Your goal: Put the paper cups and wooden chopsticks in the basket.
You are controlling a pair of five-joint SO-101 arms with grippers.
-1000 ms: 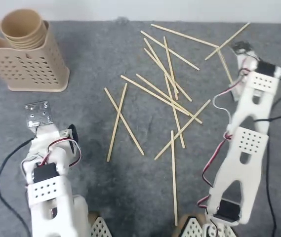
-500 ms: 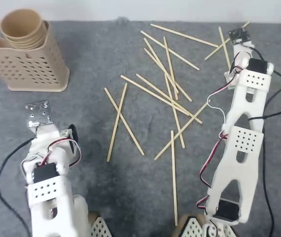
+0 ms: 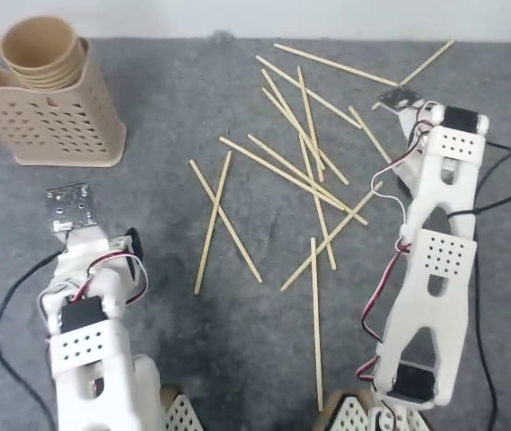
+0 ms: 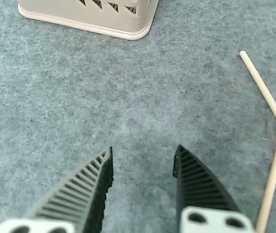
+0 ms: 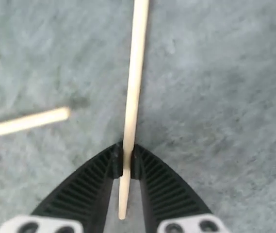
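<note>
Slippage is the main worry: the right gripper [image 5: 126, 154] has its jaws closed on one chopstick [image 5: 135, 73], pinching it near one end, so most of the stick juts out beyond the grip. With that much length unsupported, I judge that a quick swing could pivot it in the jaws or shake it loose.

The basket [image 3: 53, 126] stands in the upper left of the high view, well apart from this arm at the upper right. The way between them crosses the loose chopsticks [image 3: 302, 157] scattered over the middle of the frame, and a low carry could snag or scatter them.

The stacked cups [image 3: 44, 49] already fill one end of the basket, so the long stick might strike them or the basket's edge and tip out.

The left gripper [image 4: 143, 149] hovers over bare carpet [image 4: 79, 97] near the basket, jaws apart, holding nothing.
</note>
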